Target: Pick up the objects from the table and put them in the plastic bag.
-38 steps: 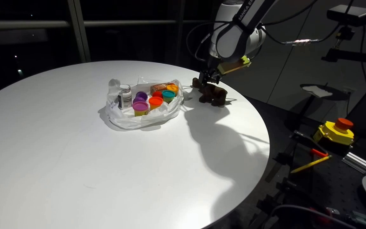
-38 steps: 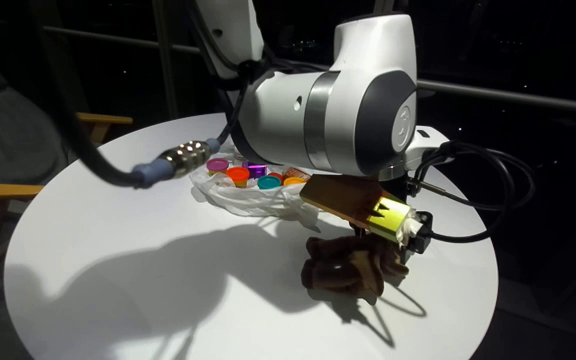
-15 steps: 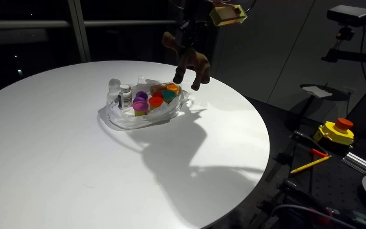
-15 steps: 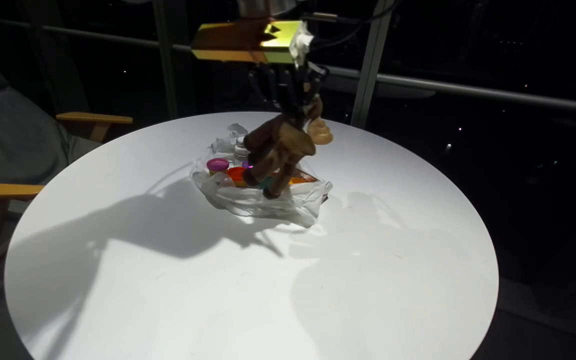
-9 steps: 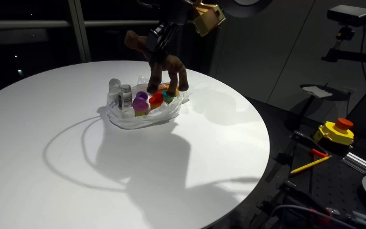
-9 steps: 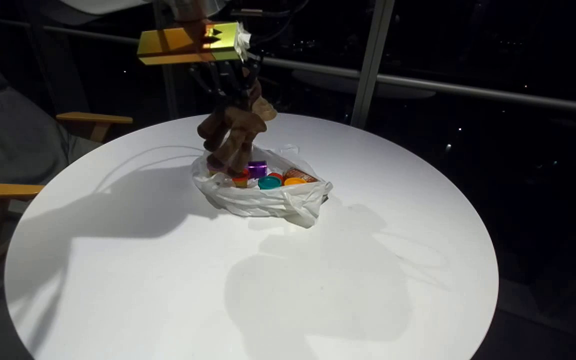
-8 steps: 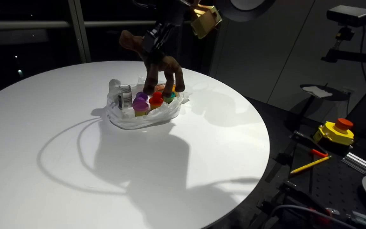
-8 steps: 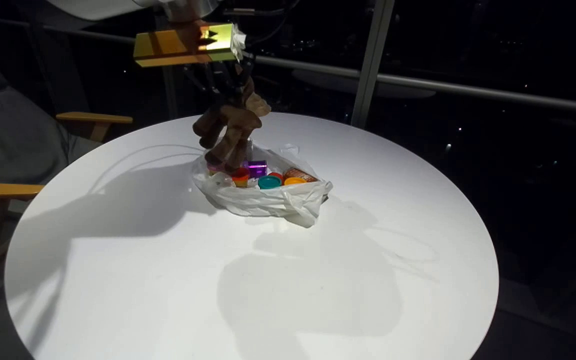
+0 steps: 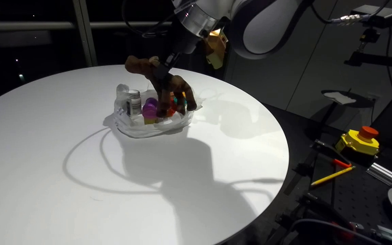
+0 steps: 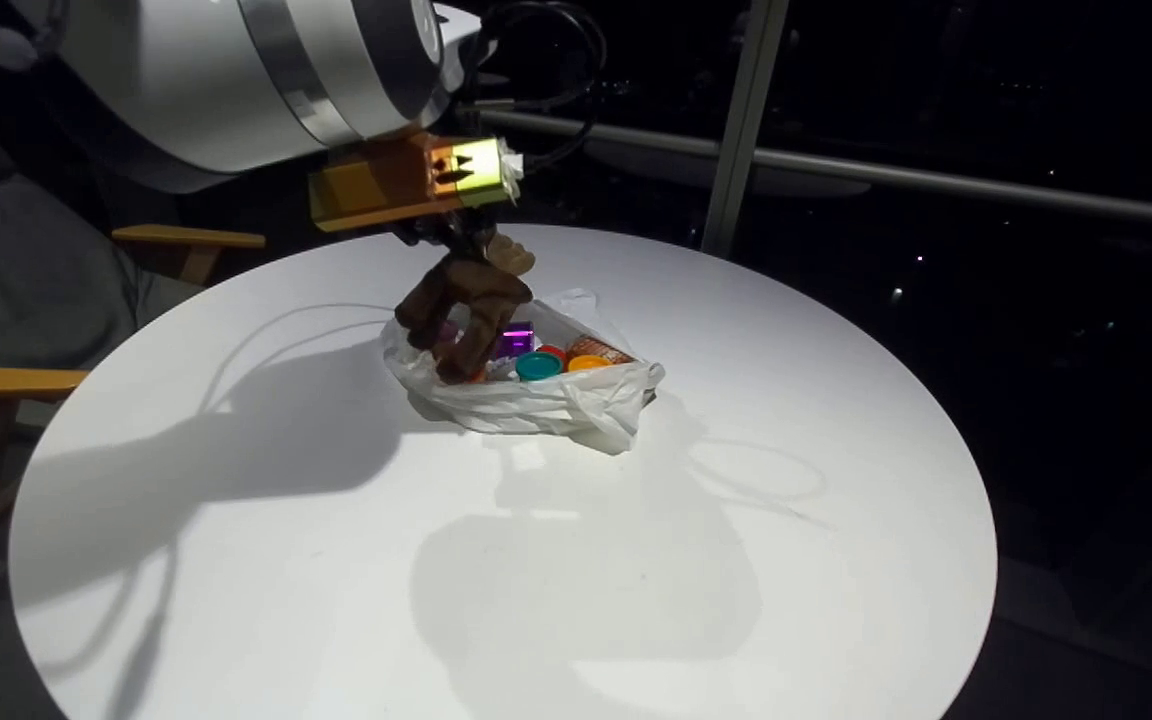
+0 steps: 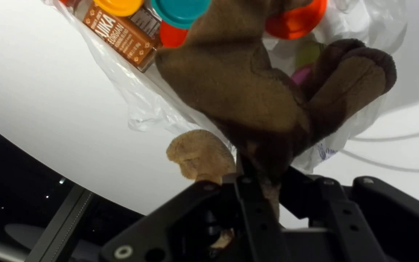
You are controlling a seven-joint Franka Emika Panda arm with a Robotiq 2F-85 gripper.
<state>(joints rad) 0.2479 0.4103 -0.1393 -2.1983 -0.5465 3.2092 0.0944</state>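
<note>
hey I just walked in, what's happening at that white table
The robot gripper is shut on a brown toy animal, holding it legs-down over the open plastic bag on the table. Already inside are a teal-lidded tub, a spice jar and a white-labelled jar. I can't tell whether the animal touches them; it hasn't been released yet.

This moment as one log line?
gripper: holding brown plush animal; position: over white plastic bag, contact unclear; inside, among others: Ajika-labelled jar, teal-lidded tub

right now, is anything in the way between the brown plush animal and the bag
Nothing visible blocks it: the gripper holds the brown plush animal over the open plastic bag, though a red-orange-lidded tub inside sits partly beneath it.
</note>
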